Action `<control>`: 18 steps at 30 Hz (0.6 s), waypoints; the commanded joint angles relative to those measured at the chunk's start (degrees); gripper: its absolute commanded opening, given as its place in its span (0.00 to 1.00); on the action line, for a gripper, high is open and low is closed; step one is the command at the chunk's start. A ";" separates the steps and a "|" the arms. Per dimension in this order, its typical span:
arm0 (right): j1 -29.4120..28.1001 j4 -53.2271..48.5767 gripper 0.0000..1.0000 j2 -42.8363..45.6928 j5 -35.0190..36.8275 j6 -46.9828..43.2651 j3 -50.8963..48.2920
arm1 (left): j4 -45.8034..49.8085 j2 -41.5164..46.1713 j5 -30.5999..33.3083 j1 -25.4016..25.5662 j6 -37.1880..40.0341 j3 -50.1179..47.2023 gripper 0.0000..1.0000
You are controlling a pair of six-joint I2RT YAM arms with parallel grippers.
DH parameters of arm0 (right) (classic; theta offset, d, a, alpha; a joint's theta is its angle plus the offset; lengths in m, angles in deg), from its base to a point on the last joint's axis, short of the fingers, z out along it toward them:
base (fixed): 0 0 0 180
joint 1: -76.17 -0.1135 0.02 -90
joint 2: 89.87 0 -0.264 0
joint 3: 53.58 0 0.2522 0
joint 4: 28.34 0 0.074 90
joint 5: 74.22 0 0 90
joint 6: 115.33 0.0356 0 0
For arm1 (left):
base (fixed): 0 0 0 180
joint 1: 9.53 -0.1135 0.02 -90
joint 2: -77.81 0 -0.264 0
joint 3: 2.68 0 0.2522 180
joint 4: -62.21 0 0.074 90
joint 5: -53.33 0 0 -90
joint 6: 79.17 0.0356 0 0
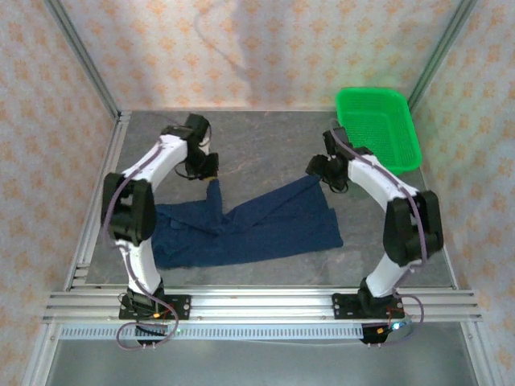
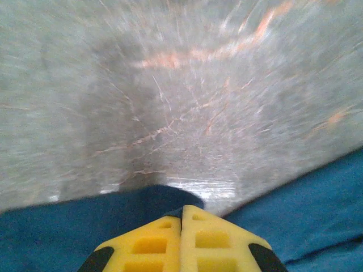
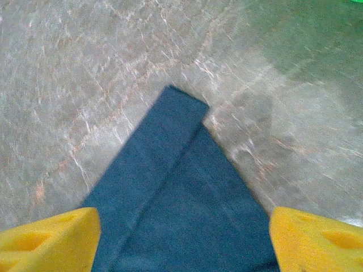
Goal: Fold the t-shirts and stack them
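— T-shirt (image 1: 257, 229) status, going left to right?
— Lies on the table (image 1: 265, 145) between the two arms, already folded over lengthwise into a long, narrow shape. At the left, pinched along its far edge by the left gripper (image 2: 182, 208), with jaws shut tight on the navy cloth and that edge raised into a small peak off the surface.
— And through the middle?
— Sags flat and creased, running slantwise from near left to far right. Shows a straight fold line along that slant.
— Right side?
— Ends in a pointed corner lying flat on the table. Hovering just over it, the right gripper (image 3: 184, 218), with fingers (image 3: 51, 238) wide apart, one on each side of that corner, touching nothing and holding nothing.
— Further right?
— Green basket (image 1: 406, 133) at the far right corner, well apart from the cloth.
— Progress, then?
— Partly under way, by the look of it. One edge gripped, the other corner only lined up. Left to do: closing on the right corner, making the remaining folds, smoothing, then stacking.
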 commanded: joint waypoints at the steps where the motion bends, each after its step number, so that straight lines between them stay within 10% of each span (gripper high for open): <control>1: -0.09 -4.25 0.72 -4.78 -0.39 -0.49 5.01 | -0.09 7.80 3.76 -2.13 -3.11 -1.91 0.00; 10: -0.09 -3.16 0.45 -10.45 2.59 3.08 5.20 | -0.40 14.25 5.23 -4.64 -4.48 -5.64 0.00; 18: -0.07 0.66 0.42 -12.96 4.78 6.24 5.07 | 0.08 17.48 6.84 -6.69 -5.27 -7.51 0.00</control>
